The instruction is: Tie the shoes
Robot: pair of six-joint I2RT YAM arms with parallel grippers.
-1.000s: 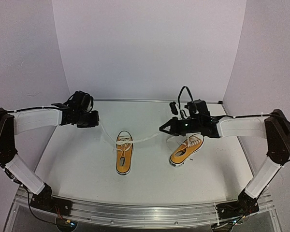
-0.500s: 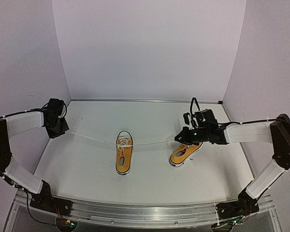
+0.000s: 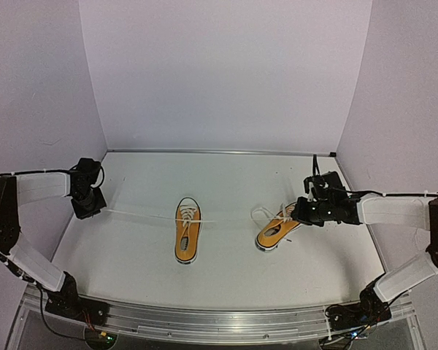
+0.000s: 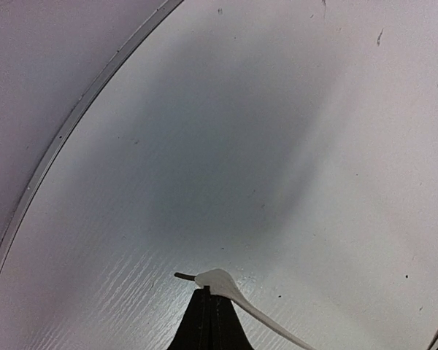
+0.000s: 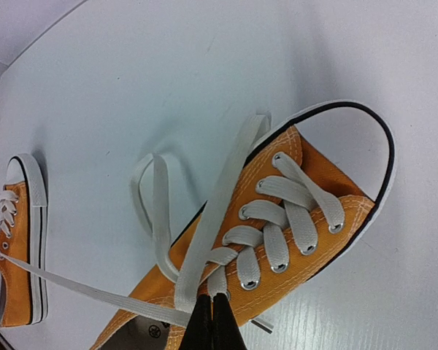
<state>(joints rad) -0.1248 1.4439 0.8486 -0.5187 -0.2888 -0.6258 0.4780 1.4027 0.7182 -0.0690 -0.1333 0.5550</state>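
Two orange-yellow sneakers with white laces lie on the white table, the left shoe and the right shoe. My left gripper is at the far left by the wall, shut on a lace end whose aglet sticks out past the fingertips. This white lace runs taut from it across the left shoe's top eyelets towards my right gripper. My right gripper is shut on the other lace end, low over the right shoe's tongue. The left shoe also shows in the right wrist view.
The right shoe's own lace lies in a loose loop on the table to its left. Lilac walls close the left, back and right sides; a metal strip runs along the back wall. The arms' base rail lines the near edge.
Both grippers have moved apart, the left out to the left wall and the right to the right over the right shoe. The lace between them has been drawn out long and taut.
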